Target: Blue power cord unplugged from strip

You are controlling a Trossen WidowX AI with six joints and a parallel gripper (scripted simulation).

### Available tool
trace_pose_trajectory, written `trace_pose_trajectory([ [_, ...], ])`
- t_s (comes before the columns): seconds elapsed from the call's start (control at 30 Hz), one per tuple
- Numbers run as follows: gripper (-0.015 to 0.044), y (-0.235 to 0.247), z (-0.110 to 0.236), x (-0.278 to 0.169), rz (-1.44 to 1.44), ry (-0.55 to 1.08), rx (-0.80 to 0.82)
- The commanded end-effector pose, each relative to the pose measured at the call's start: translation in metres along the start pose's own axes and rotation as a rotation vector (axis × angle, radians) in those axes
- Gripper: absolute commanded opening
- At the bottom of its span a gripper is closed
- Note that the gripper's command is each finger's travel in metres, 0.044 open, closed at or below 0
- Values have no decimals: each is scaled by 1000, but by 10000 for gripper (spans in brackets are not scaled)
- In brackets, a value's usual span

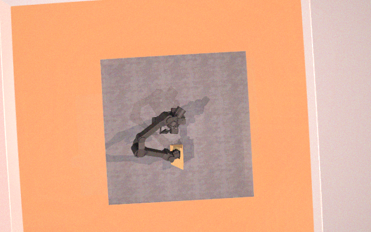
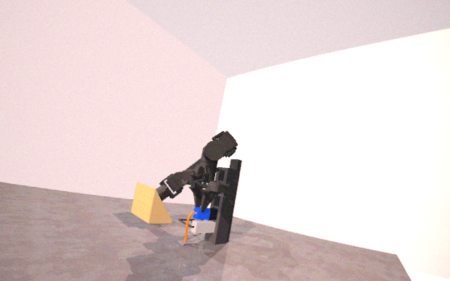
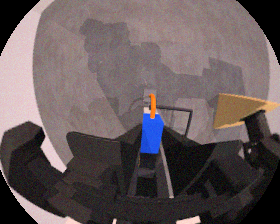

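Exterior view: tool (image 2: 203,209) seemingly clamped on blue plug (image 2: 203,214).

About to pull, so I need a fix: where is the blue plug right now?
In the exterior view the blue box-shaped plug sits against the foot of the upright black power strip, above a white plug, with the hand closing around it.

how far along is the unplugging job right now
Done: the claw is down on the blue plug. In hand: it is closing on the plug, which sits against the dark power strip, seemingly plugged in. Left: pull it out, open, back away.
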State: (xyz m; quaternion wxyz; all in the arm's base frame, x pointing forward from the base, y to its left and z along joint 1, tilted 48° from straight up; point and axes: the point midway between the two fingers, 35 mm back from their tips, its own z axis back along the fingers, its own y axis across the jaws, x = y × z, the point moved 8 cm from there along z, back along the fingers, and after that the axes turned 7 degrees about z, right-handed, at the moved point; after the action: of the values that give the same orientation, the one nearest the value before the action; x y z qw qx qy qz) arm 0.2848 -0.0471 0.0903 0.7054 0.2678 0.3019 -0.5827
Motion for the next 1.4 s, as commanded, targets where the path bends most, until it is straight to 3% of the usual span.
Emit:
trace_pose_trajectory([
  [0.0, 22, 0, 0, 0, 3, 0, 2],
  [0.13, 0, 0, 0, 0, 3, 0, 2],
  [1.37, 0, -7, 6, 57, -2, -1, 3],
])
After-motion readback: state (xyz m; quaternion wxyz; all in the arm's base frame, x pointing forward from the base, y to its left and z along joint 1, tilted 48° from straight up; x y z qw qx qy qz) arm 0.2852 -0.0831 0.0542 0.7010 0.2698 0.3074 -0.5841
